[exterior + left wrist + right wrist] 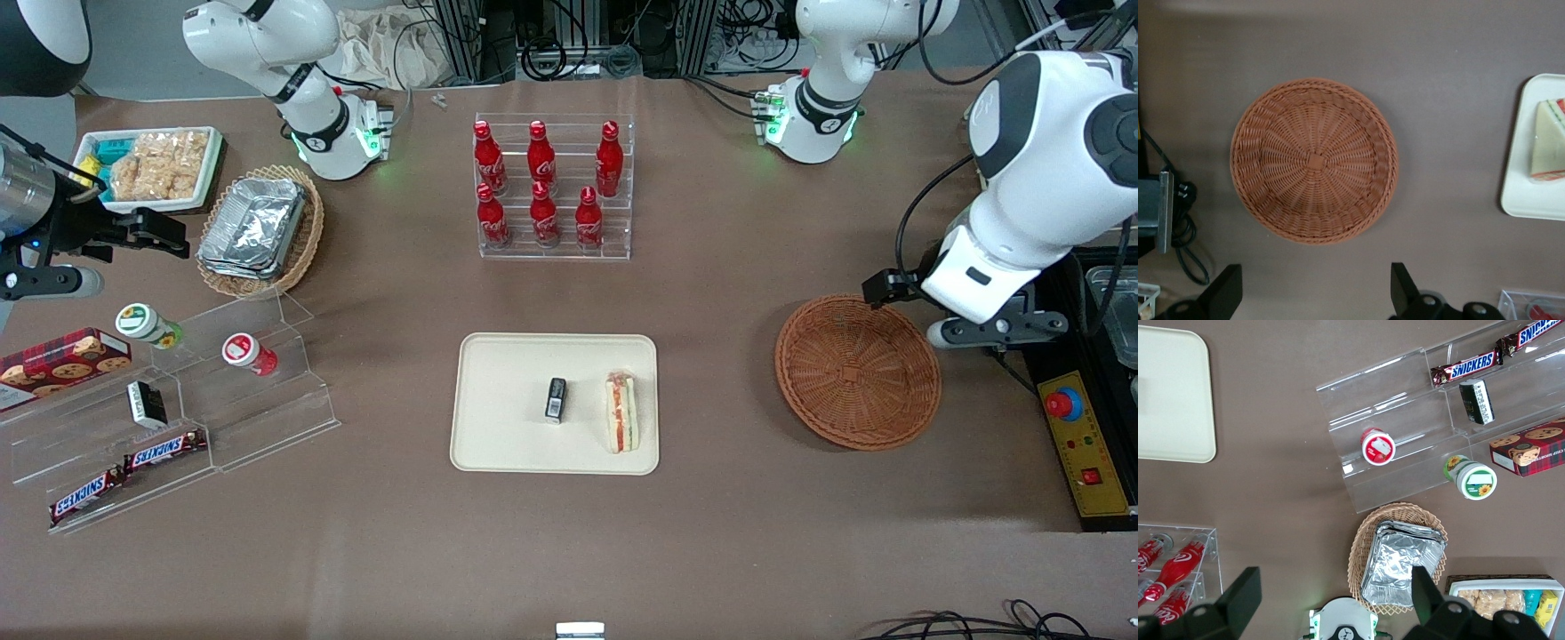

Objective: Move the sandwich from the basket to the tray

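Black-fingered hand (1313, 293) (spread wide, empty) above basket (1314, 160).

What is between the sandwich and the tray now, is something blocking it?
Nothing is. The sandwich already lies on the tray, beside a small black packet. The basket holds nothing. The gripper hangs open above the table beside the basket, holding nothing.
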